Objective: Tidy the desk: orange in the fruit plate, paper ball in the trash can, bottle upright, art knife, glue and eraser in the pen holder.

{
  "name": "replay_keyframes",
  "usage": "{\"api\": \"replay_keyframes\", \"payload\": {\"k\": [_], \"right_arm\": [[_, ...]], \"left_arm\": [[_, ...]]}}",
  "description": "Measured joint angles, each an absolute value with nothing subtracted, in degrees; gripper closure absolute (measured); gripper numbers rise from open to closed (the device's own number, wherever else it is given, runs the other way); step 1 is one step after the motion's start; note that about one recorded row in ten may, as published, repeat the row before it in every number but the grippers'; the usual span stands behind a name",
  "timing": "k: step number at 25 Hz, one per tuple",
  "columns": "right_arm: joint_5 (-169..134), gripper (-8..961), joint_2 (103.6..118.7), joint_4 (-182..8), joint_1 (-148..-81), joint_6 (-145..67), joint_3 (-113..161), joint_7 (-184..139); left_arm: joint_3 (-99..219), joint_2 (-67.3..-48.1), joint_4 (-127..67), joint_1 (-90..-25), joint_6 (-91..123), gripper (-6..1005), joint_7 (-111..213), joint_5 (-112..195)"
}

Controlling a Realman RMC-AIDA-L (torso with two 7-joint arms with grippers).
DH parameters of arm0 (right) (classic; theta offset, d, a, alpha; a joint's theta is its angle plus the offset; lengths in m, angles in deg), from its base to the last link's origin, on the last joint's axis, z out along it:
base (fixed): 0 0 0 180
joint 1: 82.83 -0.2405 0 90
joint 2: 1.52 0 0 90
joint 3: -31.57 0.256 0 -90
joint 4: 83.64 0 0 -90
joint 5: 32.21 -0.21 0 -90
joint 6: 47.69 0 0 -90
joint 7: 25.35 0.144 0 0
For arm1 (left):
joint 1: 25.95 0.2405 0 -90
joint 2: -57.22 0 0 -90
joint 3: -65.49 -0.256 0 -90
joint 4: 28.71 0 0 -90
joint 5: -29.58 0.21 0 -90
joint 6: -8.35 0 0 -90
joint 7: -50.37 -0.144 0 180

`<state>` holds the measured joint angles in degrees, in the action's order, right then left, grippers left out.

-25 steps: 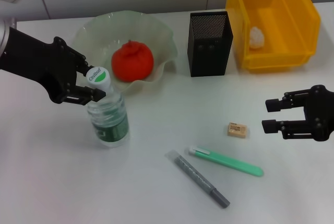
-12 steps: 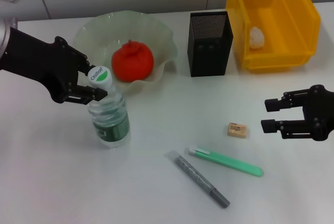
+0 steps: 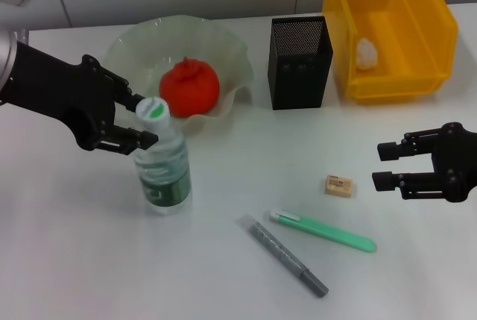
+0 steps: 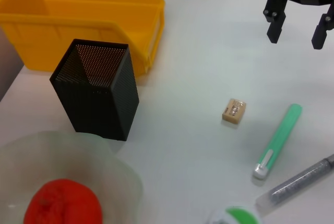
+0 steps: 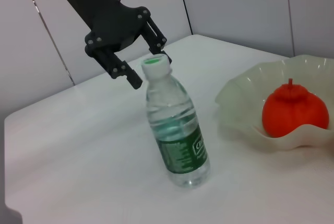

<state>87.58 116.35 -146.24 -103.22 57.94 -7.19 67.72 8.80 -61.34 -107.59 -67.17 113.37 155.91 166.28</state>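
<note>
The clear bottle (image 3: 162, 165) with a green label stands upright on the table; its white and green cap (image 5: 155, 62) sits in my left gripper (image 3: 147, 121), which is closed on the cap. The orange (image 3: 189, 87) lies in the pale fruit plate (image 3: 223, 36). A paper ball (image 3: 365, 53) rests in the yellow bin (image 3: 436, 33). The tan eraser (image 3: 339, 185), green art knife (image 3: 324, 231) and grey glue stick (image 3: 283, 255) lie on the table before the black mesh pen holder (image 3: 299, 63). My right gripper (image 3: 384, 165) hovers open right of the eraser.
The yellow bin stands at the back right beside the pen holder (image 4: 96, 93). In the left wrist view the eraser (image 4: 234, 112), art knife (image 4: 277, 140) and glue stick (image 4: 297, 182) lie right of the pen holder, below the right gripper (image 4: 297, 28).
The bottle went from tilted to upright and shifted slightly right. My left gripper kept hold of its cap. The right arm stayed still.
</note>
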Motion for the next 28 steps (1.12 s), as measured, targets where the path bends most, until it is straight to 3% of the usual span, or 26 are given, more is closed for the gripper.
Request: {"api": "replay_keyframes", "payload": {"k": [16,28], "right_arm": [[87.6,409,116.42,-146.2,-103.2,58.4,-6.7,67.7],[87.4,409,115.49,-150.6,-103.9,59.2,-6.9,73.0]], "left_arm": [[15.0,-61.06,-107.8,-65.5,113.9,235,155.2,163.7],[22.1,-60.62,-94.6,-49.3,113.3,206,139.8,140.7]]}}
